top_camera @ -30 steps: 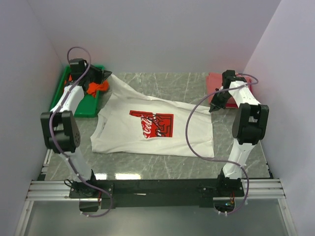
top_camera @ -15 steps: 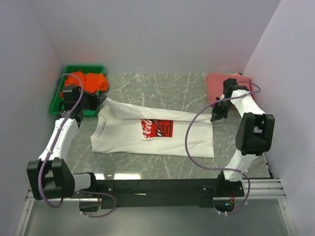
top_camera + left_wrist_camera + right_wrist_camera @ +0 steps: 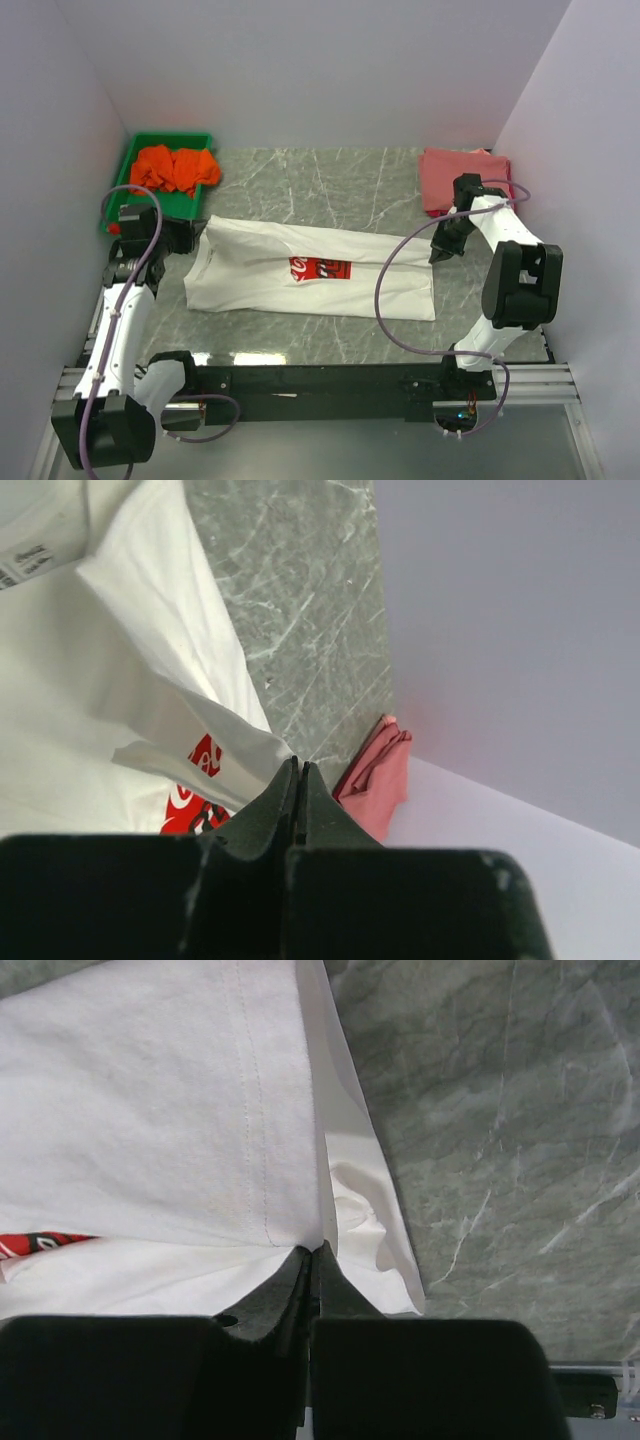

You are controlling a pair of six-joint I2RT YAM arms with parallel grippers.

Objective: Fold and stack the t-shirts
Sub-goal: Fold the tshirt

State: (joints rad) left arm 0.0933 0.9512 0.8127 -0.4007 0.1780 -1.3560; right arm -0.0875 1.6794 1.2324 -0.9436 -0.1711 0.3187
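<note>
Now I am pinching the white t-shirt (image 3: 250, 272) with both my left hand (image 3: 298, 768) and right hand (image 3: 312, 1251), its red Coca-Cola print (image 3: 322, 268) half folded under.

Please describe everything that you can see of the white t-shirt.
The white t-shirt is soft cloth with a red chest print, spread flat on the marble-look table between the arms. Its far part is folded toward the near edge, partly covering the print. The left claw and right claw each pinch one end of the fold.
</note>
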